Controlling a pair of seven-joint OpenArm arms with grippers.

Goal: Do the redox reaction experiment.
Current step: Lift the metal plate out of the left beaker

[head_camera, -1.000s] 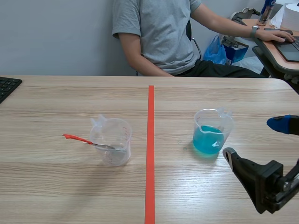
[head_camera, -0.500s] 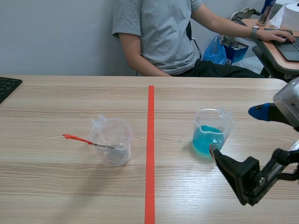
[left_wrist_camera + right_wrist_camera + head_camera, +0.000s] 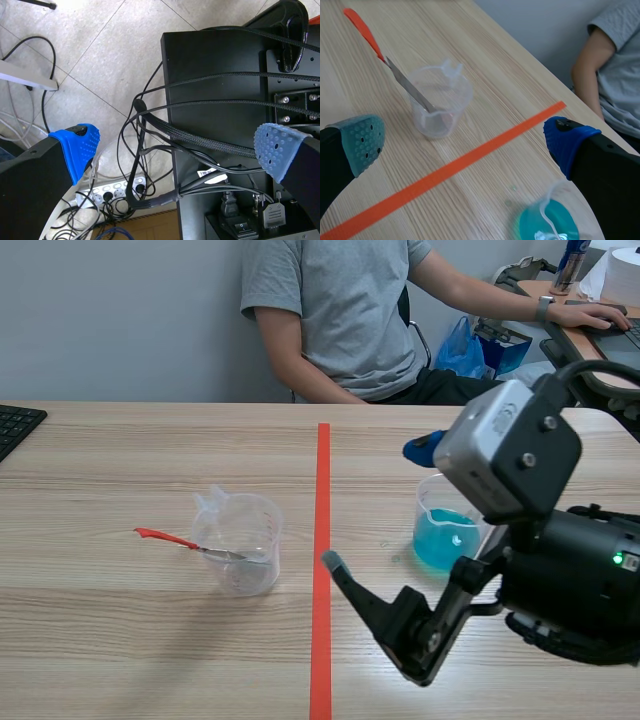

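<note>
a: over the table, by the tape (image 3: pixel 322 640), right gripper (image 3: pixel 375 505)?
b: jaws wide, holding nothing. blue beaker (image 3: pixel 445 535) just beside it; clear beaker (image 3: pixel 240 545), red-handled blade (image 3: pixel 165 537) leaning in it, across the tape.
a: left gripper (image 3: pixel 180 145)?
b: wide too, empty, above floor cables (image 3: pixel 165 132).

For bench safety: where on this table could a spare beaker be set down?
Bare wood between the keyboard and the clear measuring cup, and along the far edge beyond both cups. Crowded around the blue-liquid cup, by the right arm's fingers.
</note>
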